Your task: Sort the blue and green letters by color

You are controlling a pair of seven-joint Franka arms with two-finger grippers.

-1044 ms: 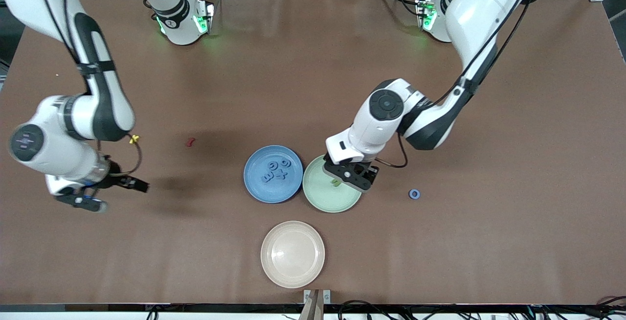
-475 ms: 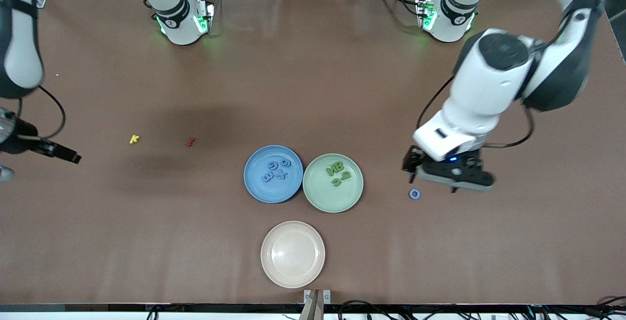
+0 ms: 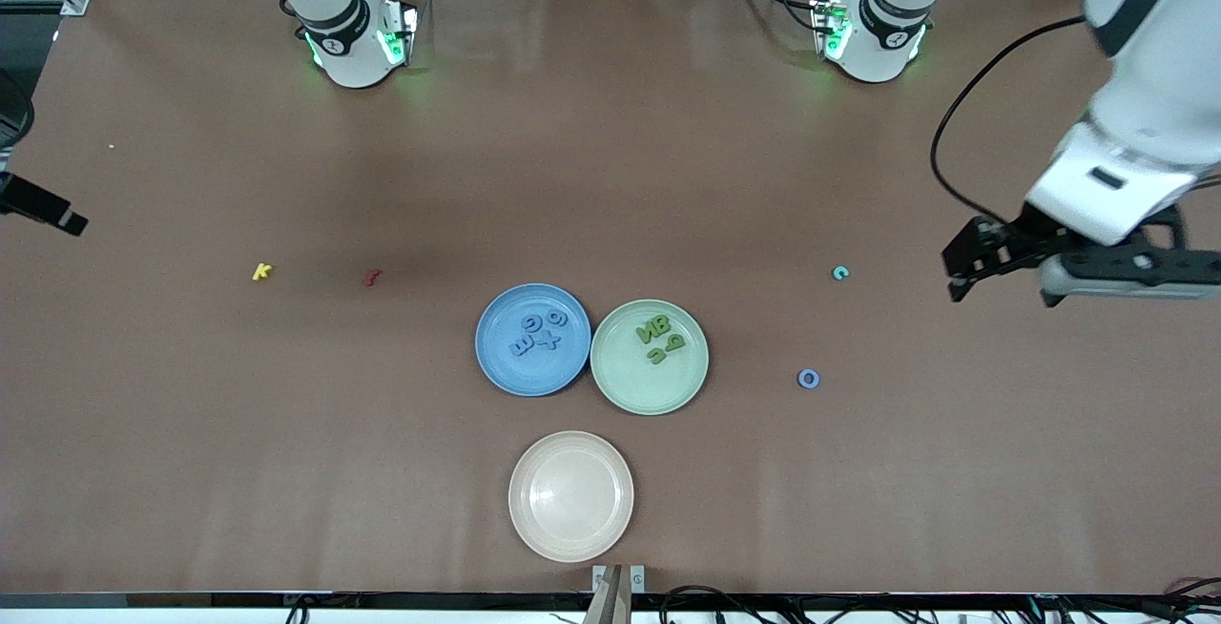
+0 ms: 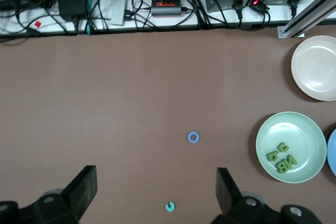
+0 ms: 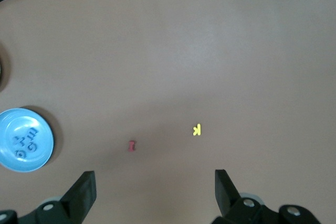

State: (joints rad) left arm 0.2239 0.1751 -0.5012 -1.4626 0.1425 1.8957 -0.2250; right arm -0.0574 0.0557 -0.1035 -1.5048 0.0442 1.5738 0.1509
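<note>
Blue letters point(image 3: 537, 332) lie in our blue plate point(image 3: 496, 362), green letters point(image 3: 660, 338) in the green plate point(image 3: 630, 395); a blue ring-letter point(image 3: 808, 378) lies loose nearby. Next we draw both arms back further, leaving it there. Our left gripper point(image 3: 1087, 266), wide open and empty, has left the green plate; the right gripper point(image 5: 152, 192), also open and empty, has pulled back too.

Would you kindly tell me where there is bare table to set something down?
Bare stretches: between the arms' bases and the blue plate; either side of the beige plate. Crowded: blue and green plate touch; blue O and teal C toward the left arm's end.
</note>
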